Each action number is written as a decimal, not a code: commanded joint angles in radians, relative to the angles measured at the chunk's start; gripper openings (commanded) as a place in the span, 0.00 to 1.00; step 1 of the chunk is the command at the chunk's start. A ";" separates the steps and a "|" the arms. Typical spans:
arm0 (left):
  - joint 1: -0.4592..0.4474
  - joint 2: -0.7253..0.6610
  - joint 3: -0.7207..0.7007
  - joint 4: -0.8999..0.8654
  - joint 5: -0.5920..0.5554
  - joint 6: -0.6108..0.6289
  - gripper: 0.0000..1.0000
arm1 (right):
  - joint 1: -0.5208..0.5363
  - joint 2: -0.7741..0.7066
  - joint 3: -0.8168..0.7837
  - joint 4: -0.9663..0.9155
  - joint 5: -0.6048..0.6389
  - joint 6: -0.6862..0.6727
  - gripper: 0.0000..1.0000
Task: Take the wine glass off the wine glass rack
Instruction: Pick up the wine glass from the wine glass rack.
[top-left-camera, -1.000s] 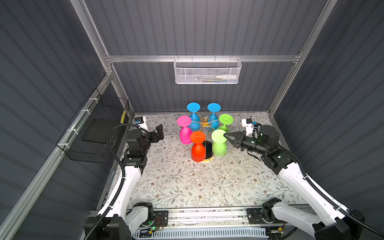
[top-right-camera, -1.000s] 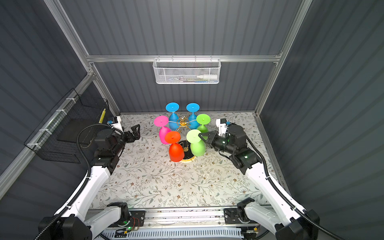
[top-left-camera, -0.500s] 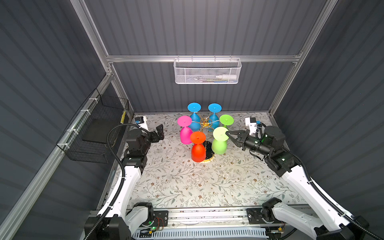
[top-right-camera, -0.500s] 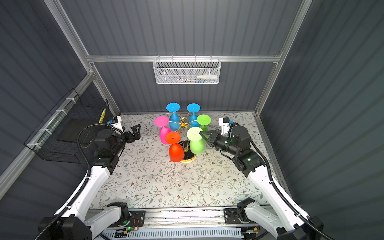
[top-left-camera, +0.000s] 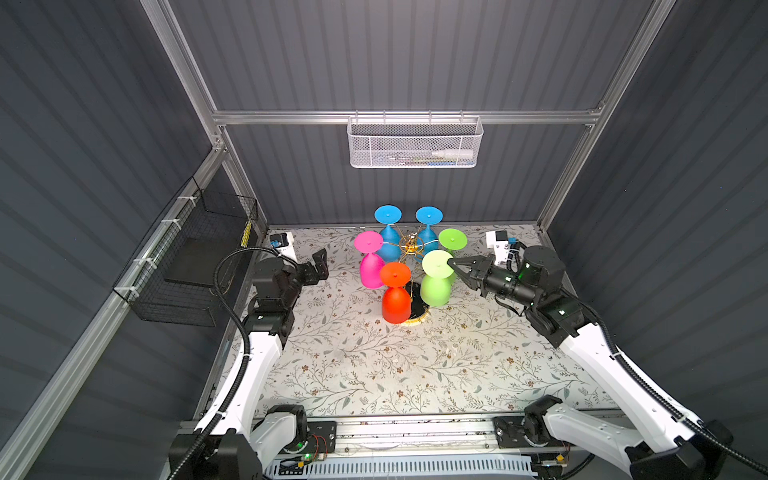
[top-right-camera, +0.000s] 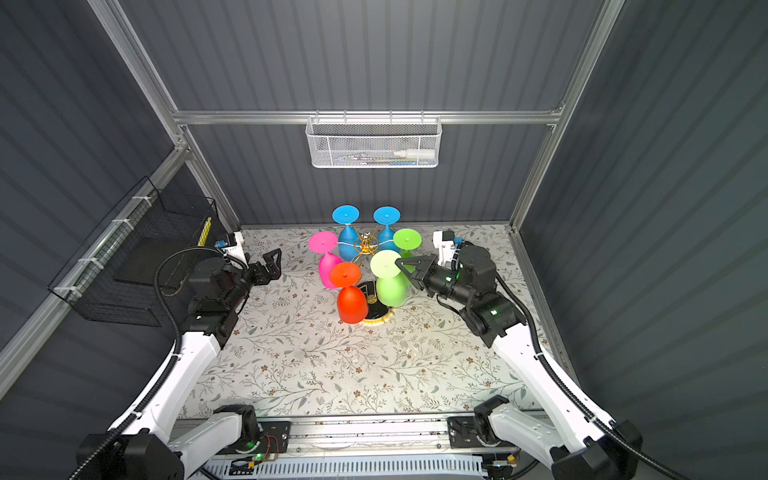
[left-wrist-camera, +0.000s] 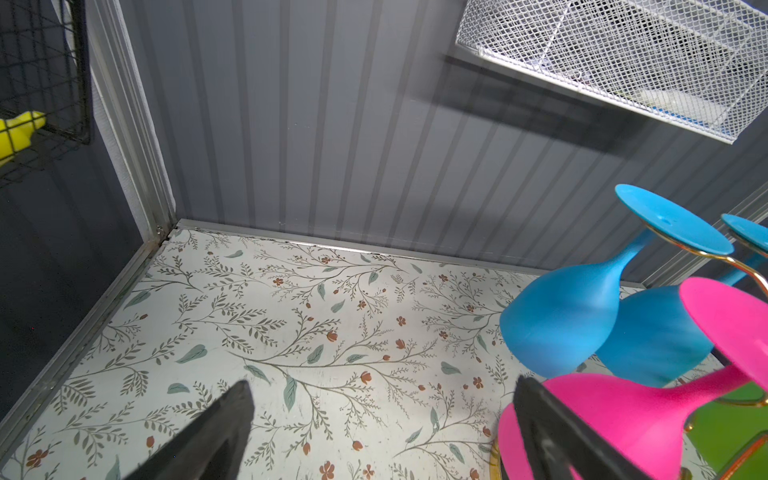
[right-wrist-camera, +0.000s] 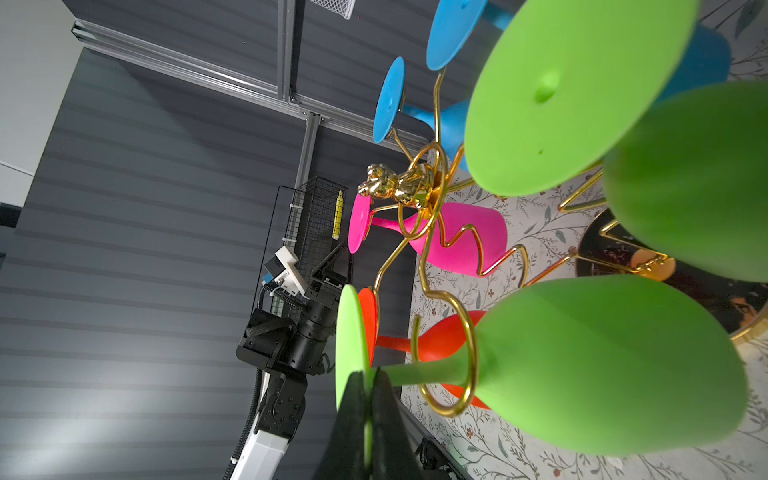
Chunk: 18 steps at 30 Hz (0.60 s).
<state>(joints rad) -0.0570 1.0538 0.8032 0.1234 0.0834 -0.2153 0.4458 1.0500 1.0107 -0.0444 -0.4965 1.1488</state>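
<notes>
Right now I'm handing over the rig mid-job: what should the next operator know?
Right gripper: fingers shut on the foot rim of the light green glass.
Left gripper: open, empty, apart from the pink glass.
Done: grasp made.
Left: the glass hangs with its stem in a ring of the wine glass rack; slide it out and lift clear.

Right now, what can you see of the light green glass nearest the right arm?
The light green glass looks matte, opaque and plastic-like. It hangs upside down: round foot on top, thin stem threaded through a ring-ended arm of the gold rack, bowl mouth facing the table. It sits beside the red glass. The right gripper is shut on the foot's rim, its fingers pinching the disc edge.
</notes>
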 joint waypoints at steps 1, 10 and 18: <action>0.006 -0.009 0.035 -0.019 0.020 -0.007 1.00 | 0.017 0.015 0.042 0.025 0.016 -0.002 0.00; 0.006 -0.012 0.037 -0.021 0.023 -0.006 0.99 | 0.055 0.054 0.079 -0.007 0.072 -0.038 0.00; 0.006 -0.013 0.037 -0.022 0.024 -0.007 0.99 | 0.071 0.064 0.099 -0.016 0.105 -0.067 0.00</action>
<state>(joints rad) -0.0570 1.0538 0.8085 0.1112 0.0845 -0.2153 0.5068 1.1179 1.0641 -0.0647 -0.4103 1.1118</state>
